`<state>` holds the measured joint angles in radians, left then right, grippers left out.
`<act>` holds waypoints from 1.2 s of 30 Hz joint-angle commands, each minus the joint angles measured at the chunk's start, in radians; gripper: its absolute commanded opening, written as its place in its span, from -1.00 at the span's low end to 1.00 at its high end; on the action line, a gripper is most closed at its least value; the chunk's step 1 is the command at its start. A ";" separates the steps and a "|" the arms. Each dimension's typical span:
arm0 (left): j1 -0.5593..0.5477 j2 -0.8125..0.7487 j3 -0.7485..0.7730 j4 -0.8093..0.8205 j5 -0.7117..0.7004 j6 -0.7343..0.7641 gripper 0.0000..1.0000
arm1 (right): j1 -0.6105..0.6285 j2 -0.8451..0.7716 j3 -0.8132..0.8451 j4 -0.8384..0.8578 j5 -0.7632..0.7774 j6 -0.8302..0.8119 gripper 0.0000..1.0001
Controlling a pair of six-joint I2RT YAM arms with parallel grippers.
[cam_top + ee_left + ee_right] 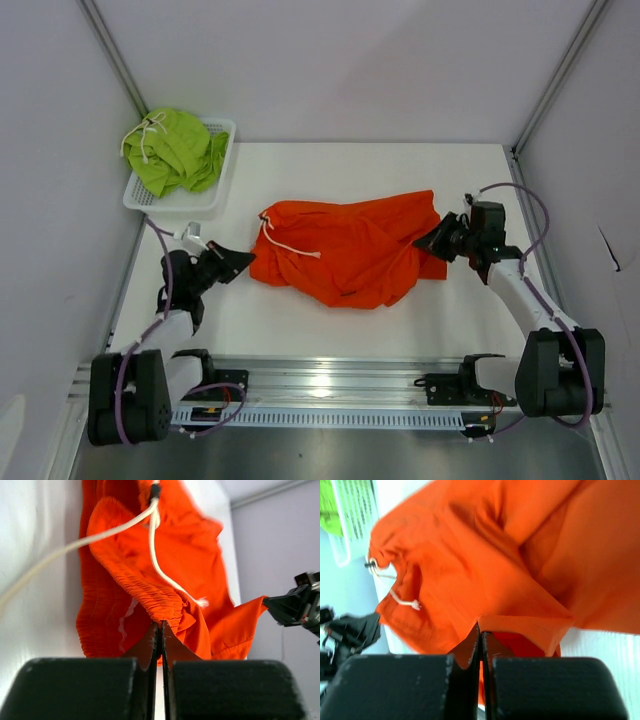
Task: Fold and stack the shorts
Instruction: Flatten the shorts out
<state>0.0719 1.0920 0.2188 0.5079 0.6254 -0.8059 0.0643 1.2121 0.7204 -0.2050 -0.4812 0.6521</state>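
At orange shorts' (350, 252) ends: left end effector (240, 263) pinching waistband (161, 604), right end effector (432, 240) pinching hem (522, 624).

Orange shorts (345, 250), lime-green shorts (175, 150)

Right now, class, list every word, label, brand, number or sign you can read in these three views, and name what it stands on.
None: no readable text in any view.
orange shorts: plain fabric, no print or label shows.
green shorts, bunched in the white basket: no logo or label shows.
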 commanded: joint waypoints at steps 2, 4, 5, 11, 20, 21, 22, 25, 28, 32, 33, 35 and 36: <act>0.091 -0.188 -0.033 0.084 0.016 -0.087 -1.00 | -0.032 0.004 0.126 -0.086 0.096 -0.028 -1.00; 0.100 -0.274 -0.027 0.032 -0.001 -0.085 -1.00 | -0.034 -0.016 0.122 -0.090 0.153 -0.013 -1.00; 0.101 -0.294 -0.015 0.021 -0.001 -0.085 -1.00 | -0.034 -0.022 0.117 -0.089 0.164 -0.005 -1.00; 0.103 -0.308 0.020 -0.049 0.023 -0.049 -1.00 | -0.023 0.036 0.082 -0.014 0.104 0.000 -1.00; 0.114 -0.143 -0.042 0.013 -0.032 -0.030 -1.00 | 0.017 0.250 0.076 0.101 -0.026 -0.054 -0.99; 0.123 -0.129 -0.041 0.014 -0.033 -0.030 -1.00 | 0.016 0.274 0.070 0.114 -0.036 -0.054 -0.95; 0.130 -0.115 -0.038 0.014 -0.038 -0.036 -1.00 | 0.008 0.283 0.054 0.131 -0.051 -0.057 -0.91; 0.178 -0.070 -0.032 0.024 -0.029 -0.052 -1.00 | -0.006 0.316 0.030 0.194 -0.138 -0.057 -0.75; 0.218 -0.034 -0.010 0.037 -0.012 -0.052 -1.00 | -0.030 0.320 -0.021 0.308 -0.238 -0.040 -0.46; 0.229 0.002 0.008 0.027 -0.013 -0.032 -1.00 | -0.043 0.302 -0.096 0.429 -0.330 -0.032 -0.18; 0.227 0.008 0.010 0.026 -0.016 -0.029 -1.00 | -0.043 0.297 -0.129 0.449 -0.339 -0.032 -0.13; 0.229 0.022 0.019 0.009 -0.029 -0.012 -1.00 | -0.043 0.277 -0.163 0.527 -0.370 -0.023 -0.05; 0.227 0.025 0.022 0.006 -0.030 -0.006 -1.00 | -0.041 0.273 -0.192 0.544 -0.376 -0.011 -0.05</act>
<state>0.2878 1.1076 0.1963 0.4885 0.6060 -0.8532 0.0227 1.5249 0.5766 0.1783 -0.7654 0.6308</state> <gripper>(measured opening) 0.005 0.471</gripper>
